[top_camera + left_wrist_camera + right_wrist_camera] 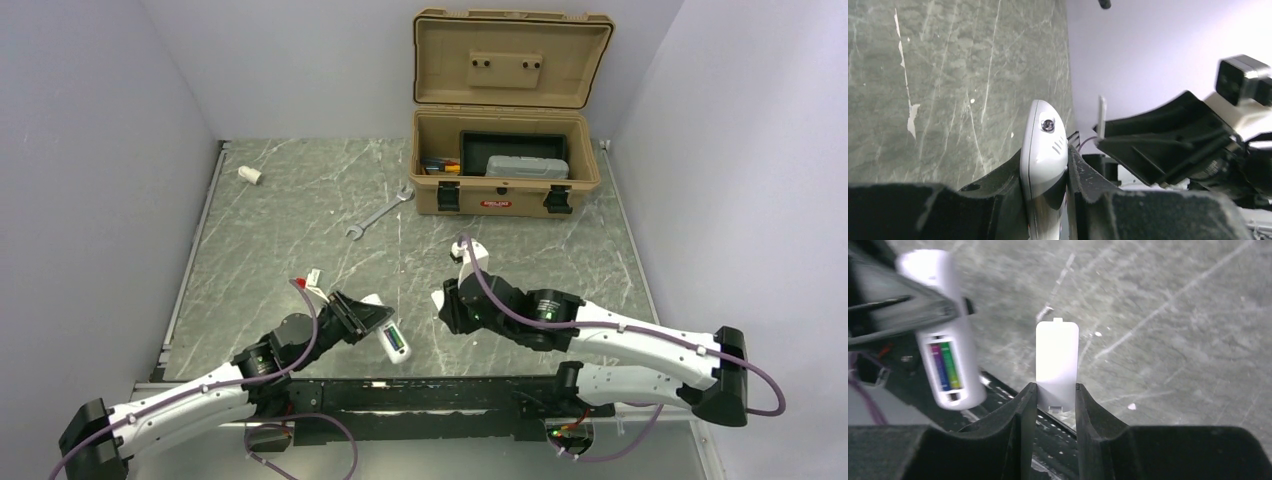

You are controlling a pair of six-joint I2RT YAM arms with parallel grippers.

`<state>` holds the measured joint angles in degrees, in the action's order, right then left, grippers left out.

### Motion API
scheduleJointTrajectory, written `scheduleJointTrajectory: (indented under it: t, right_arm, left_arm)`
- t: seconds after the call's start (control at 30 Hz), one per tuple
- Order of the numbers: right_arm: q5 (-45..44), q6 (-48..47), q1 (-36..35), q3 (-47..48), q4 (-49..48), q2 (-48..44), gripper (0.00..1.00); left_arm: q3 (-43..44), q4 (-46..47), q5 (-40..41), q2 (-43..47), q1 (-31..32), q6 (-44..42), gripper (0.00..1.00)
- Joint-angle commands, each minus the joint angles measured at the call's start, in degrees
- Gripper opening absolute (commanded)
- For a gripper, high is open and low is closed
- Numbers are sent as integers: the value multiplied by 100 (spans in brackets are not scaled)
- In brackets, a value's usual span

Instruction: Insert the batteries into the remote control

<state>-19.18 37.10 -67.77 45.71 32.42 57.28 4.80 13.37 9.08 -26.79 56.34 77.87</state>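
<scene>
**Remote held with its battery bay open, cover held beside it**

Seen from above, a grey-green marbled table [300,200] fills the view. Near its 6 o'clock edge, the left gripper [362,318] has its jaws closed on a small slim white plastic remote control [1044,145], clamping it by its two long sides. The remote is off the table, its open battery bay facing up. Two slim batteries [945,367] lie side by side in the bay, one green, the other purplish.

Just beside the remote, at its 3 o'clock, the right gripper [1057,390] pinches a thin white plastic battery cover [1057,360] by one end. The cover stands apart from the remote.

At 1 o'clock sits an open tan plastic toolbox [505,200]. A silver metal wrench [380,215] lies at 12 o'clock, near the toolbox. A stubby white cylinder [249,174] rests at 10 o'clock.
</scene>
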Motion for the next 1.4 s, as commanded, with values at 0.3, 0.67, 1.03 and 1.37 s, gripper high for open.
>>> scheduleJointTrajectory:
  t: [0.3,0.67,1.03,1.37]
  right_arm:
    - [1010,-772,-85,1756,882,695,22]
    - [1431,-814,-90,2358,1187,1395,22]
    - [1631,-690,-164,2522,1166,2091,22]
    - [1344,-665,-226,2773,1248,2501,22]
  left_arm:
    - [161,1350,1027,-759,19,476,0]
    - [74,1528,1123,-1032,18,692,0]
    - [200,1576,1001,-1208,18,432,0]
    - [178,1646,970,-1248,20,434,0]
